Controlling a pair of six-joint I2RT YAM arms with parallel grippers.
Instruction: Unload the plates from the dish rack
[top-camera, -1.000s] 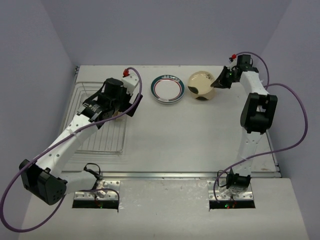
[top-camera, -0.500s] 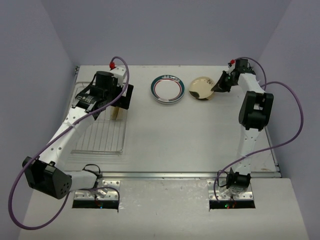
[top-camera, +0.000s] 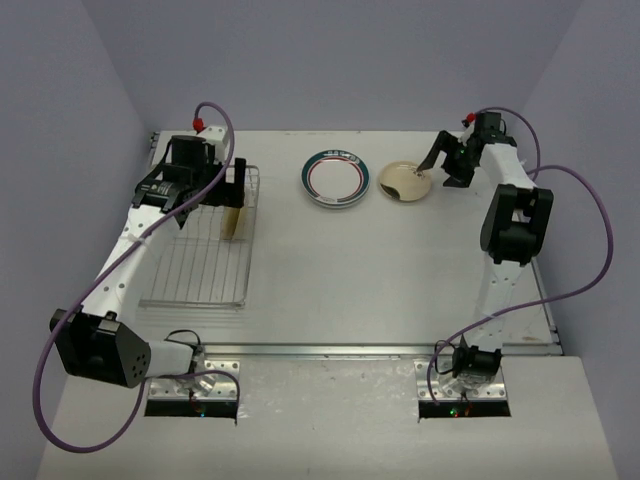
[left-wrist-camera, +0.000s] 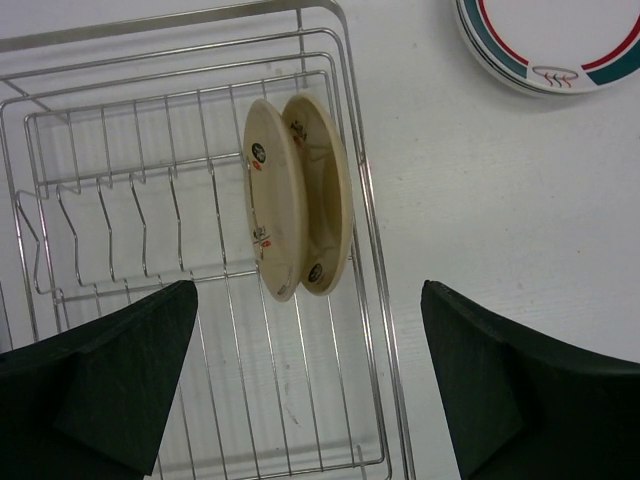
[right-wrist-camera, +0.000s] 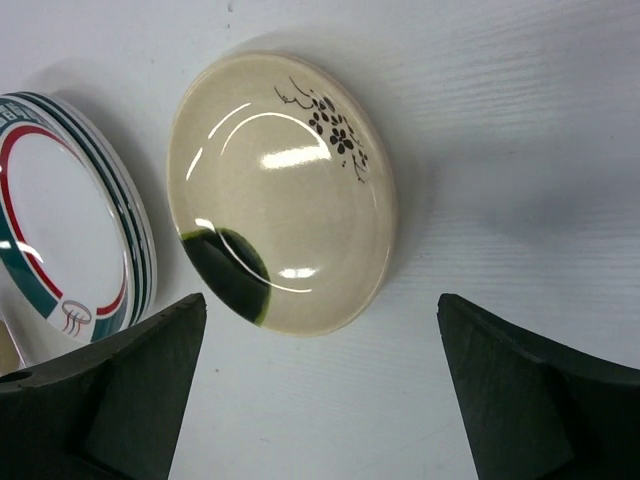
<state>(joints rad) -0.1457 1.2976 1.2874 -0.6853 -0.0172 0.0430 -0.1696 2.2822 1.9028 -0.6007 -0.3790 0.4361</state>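
Observation:
The dish rack (top-camera: 195, 262) (left-wrist-camera: 380, 300) lies on the left of the table. Two tan plates (top-camera: 233, 222) (left-wrist-camera: 298, 200) stand on edge in it, near its right rim. My left gripper (top-camera: 208, 190) (left-wrist-camera: 310, 390) hovers open above the rack, short of those plates, with nothing between its fingers. A white plate with a teal rim and red ring (top-camera: 336, 179) (right-wrist-camera: 60, 230) (left-wrist-camera: 555, 45) lies flat at the back centre. Beside it lies a tan plate with a dark green patch (top-camera: 404, 181) (right-wrist-camera: 285, 190). My right gripper (top-camera: 447, 168) (right-wrist-camera: 320, 400) stands open just to the right of that plate, apart from it.
The table's back edge runs close behind both flat plates. A wall stands close to the left of the rack. The right arm's upright link (top-camera: 510, 225) rises at the right side of the table.
My right gripper has opened and let go of the tan plate, which now lies flat beside the white plate. My left arm has swung left and back over the rack.

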